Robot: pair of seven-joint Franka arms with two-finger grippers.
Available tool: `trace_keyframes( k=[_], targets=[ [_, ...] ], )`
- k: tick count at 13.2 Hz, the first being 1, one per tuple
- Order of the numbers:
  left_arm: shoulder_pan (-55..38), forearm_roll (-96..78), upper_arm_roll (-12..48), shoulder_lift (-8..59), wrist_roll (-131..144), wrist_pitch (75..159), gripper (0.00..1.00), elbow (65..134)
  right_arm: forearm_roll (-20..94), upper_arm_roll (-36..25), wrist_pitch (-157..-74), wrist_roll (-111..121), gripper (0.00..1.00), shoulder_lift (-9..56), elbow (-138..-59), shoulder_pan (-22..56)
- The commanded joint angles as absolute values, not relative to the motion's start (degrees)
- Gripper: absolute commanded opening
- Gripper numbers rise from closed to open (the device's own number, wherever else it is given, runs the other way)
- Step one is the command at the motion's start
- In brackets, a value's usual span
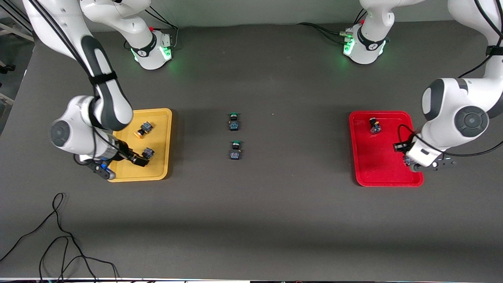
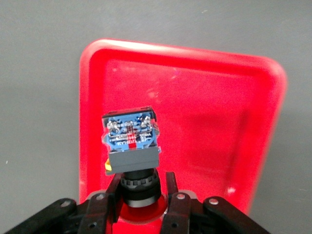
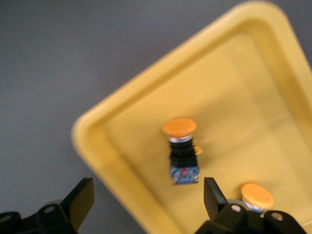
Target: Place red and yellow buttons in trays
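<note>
My right gripper (image 1: 136,158) hangs open over the yellow tray (image 1: 161,165), nothing between its fingers (image 3: 82,199). Two yellow buttons lie in that tray on their sides: one (image 1: 148,152) (image 3: 257,195) just off a fingertip, the other (image 1: 143,129) (image 3: 183,156) farther from the front camera. My left gripper (image 1: 408,161) (image 2: 141,187) is shut on a red button (image 2: 131,141) by its black collar, blue body pointing away, well above the red tray (image 1: 387,177) (image 2: 204,112). A second red button (image 1: 374,125) lies in the red tray.
Two green-capped switches (image 1: 234,121) (image 1: 235,150) lie in the middle of the table between the trays. A black cable (image 1: 59,236) loops on the table near the front camera, toward the right arm's end.
</note>
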State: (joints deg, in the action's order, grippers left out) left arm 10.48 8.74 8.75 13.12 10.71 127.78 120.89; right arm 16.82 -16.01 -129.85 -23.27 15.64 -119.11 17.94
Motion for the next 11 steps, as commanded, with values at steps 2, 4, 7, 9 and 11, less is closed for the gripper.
trace_keyframes(
  k=[2, 4, 7, 9, 11],
  targets=[
    [14.8, 9.1, 9.3, 13.1, 6.8, 145.0, 0.00, 134.2, 13.9, -15.8, -124.3, -17.9, 1.00, 0.9, -120.0, 17.1],
    [14.9, 9.1, 9.4, 15.7, 6.8, 147.7, 0.00, 134.6, 10.0, -14.7, -117.8, -17.4, 1.00, -3.2, -116.0, 15.7],
    [15.6, 9.1, 9.5, 15.5, 5.5, 147.5, 1.00, 133.8, 6.6, -10.8, -101.7, -13.5, 1.00, -4.5, -103.8, 11.4],
    [15.6, 9.1, 9.6, 13.3, 4.6, 145.5, 1.00, 132.0, 6.2, -6.7, -95.3, -9.3, 1.00, -4.5, -97.4, 7.1],
    [15.5, 9.0, 9.8, 10.5, 3.3, 140.3, 1.00, 129.2, 1.6, -4.7, -93.9, -6.4, 1.00, -4.6, -95.0, 6.0]
  ],
)
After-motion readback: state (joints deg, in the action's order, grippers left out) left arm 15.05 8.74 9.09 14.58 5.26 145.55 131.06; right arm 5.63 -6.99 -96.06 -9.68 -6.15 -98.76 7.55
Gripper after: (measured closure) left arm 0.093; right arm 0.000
